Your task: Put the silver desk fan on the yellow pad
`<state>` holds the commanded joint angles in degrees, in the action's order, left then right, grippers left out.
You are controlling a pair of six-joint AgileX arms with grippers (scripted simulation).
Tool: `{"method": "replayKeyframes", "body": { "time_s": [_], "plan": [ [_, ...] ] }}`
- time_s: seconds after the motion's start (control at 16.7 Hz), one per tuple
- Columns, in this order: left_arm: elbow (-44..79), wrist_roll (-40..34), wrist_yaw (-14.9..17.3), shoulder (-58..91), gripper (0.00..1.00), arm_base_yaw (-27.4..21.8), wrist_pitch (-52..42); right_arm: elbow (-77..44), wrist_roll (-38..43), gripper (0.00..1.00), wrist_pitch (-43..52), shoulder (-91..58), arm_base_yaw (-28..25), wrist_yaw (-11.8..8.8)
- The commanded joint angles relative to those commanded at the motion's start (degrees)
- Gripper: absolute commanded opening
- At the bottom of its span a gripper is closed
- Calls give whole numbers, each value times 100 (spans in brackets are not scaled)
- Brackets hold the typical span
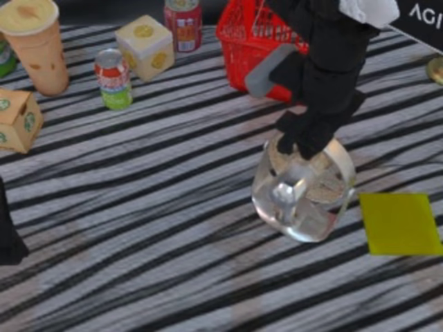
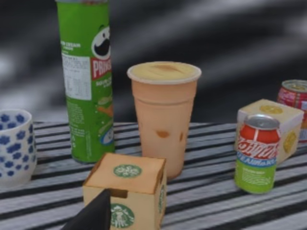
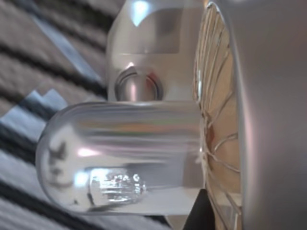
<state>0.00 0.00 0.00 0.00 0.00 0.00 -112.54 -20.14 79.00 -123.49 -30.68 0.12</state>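
Observation:
The silver desk fan (image 1: pixel 303 192) is near the table's middle right, its chrome ring and hub facing up. My right gripper (image 1: pixel 304 144) comes down onto the far rim of the ring and is shut on it. The right wrist view is filled with the fan (image 3: pixel 129 153), showing its rounded motor housing and wire grill, with one dark fingertip (image 3: pixel 201 216) against the grill. The yellow pad (image 1: pixel 401 223) lies flat just to the right of the fan, bare and apart from it. My left gripper (image 1: pixel 8 238) is parked at the left edge, open.
A red basket (image 1: pixel 242 31) stands behind the right arm. At the back left are a tan drink cup (image 1: pixel 34 45), a green-and-red can (image 1: pixel 113 77), a yellow box (image 1: pixel 145 47), a red can (image 1: pixel 183 24) and a brown coffee box (image 1: pixel 17 119).

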Motion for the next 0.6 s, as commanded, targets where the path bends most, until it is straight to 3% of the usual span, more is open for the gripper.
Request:
{"method": "replayKeyframes", "body": {
  "time_s": [0.36, 0.6],
  "plan": [
    [0, 0, 0, 0, 100, 0, 0, -25, 3, 0, 22, 8, 13, 1],
    [0, 0, 0, 0, 100, 0, 0, -708, 17, 0, 592, -118, 8, 3]
  ]
}}
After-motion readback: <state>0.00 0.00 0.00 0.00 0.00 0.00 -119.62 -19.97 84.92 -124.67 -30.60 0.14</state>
